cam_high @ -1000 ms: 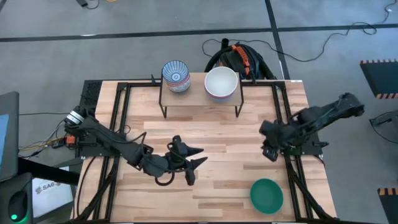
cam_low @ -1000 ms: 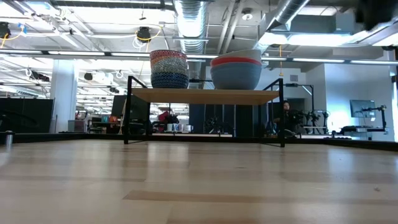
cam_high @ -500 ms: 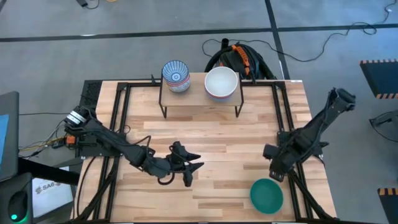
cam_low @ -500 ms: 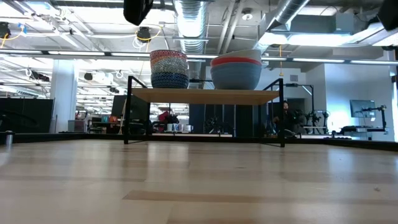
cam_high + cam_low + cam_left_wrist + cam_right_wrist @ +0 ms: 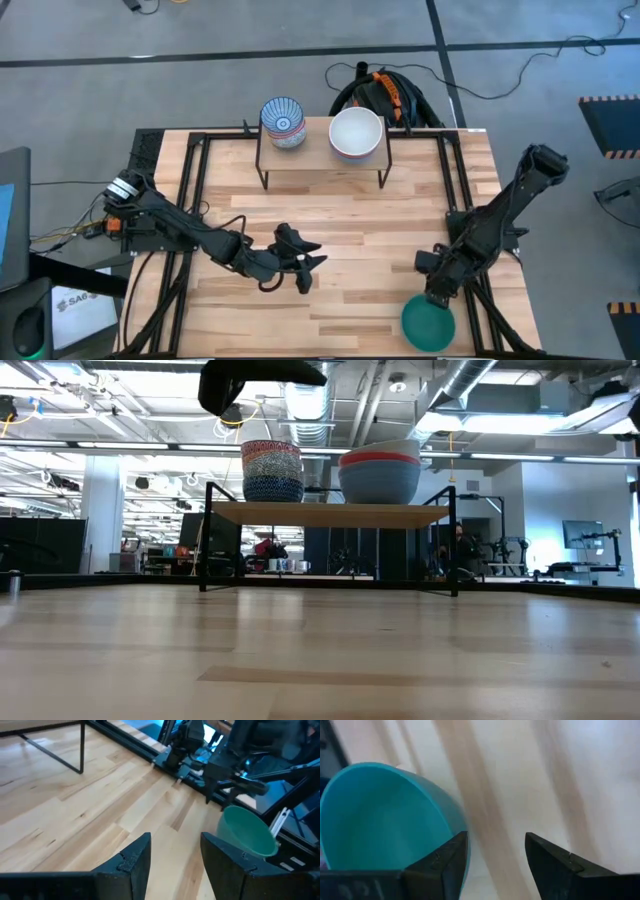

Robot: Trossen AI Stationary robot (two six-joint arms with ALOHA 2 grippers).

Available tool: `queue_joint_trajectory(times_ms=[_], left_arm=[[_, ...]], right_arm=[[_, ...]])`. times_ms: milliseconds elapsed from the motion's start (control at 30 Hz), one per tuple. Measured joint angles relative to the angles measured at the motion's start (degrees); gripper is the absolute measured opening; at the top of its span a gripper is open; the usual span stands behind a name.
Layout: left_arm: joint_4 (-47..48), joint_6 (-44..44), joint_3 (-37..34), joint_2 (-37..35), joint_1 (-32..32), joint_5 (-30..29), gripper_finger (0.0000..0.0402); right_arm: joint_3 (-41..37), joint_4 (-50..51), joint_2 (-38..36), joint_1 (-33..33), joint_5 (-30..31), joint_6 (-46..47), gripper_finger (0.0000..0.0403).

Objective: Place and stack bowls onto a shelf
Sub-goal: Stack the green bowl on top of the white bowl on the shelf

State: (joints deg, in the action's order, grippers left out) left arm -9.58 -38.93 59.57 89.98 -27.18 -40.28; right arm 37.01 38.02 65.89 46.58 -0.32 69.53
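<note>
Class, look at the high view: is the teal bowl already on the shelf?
No. The teal bowl sits on the table near the right gripper, far from the shelf.

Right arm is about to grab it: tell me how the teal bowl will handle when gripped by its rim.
The teal bowl looks rigid and smooth-walled, so the fingers may slip. Gripped at one rim side, it will probably tilt. It sits near the table edge, so a nudge could push it off.

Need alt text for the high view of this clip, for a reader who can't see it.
Overhead view of a wooden table: the right gripper, open, hangs at the rim of a teal green bowl near the table's front right corner. The left gripper, open, hovers over the table's middle, while two stacks of bowls, blue-and-white patterned and white on top, sit on the shelf at the back.
</note>
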Motion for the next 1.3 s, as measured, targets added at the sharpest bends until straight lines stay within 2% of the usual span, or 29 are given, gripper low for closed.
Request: queue_joint_trajectory(times_ms=[167,367,633,767,900,1300], left_arm=[[1.3,-1.3,0.0,-1.0,0.2,0.6,0.0155],[2.1,-1.3,0.0,-2.8,0.3,1.1,0.0155],[5.4,-1.3,0.0,-5.8,-0.3,-0.6,0.0155],[5.7,-1.3,0.0,-6.0,-0.6,-2.2,0.0155],[6.1,-2.7,0.0,-5.5,-1.1,-2.6,0.0155],[6.2,-3.7,0.0,-5.5,-1.2,-4.1,0.0155]], right_arm=[[0.1,-3.6,2.0,-0.1,-3.1,-0.7,0.0206],[1.4,-1.7,-1.8,-0.1,-3.0,-0.3,0.0197],[5.0,-0.9,-6.1,1.0,-3.0,-7.8,0.0222],[5.0,0.9,-3.9,2.7,-3.0,-8.6,0.0249],[4.9,3.3,-0.6,3.6,-3.0,-8.6,0.0254],[4.9,2.5,7.9,4.1,-3.1,-13.0,0.0200]])
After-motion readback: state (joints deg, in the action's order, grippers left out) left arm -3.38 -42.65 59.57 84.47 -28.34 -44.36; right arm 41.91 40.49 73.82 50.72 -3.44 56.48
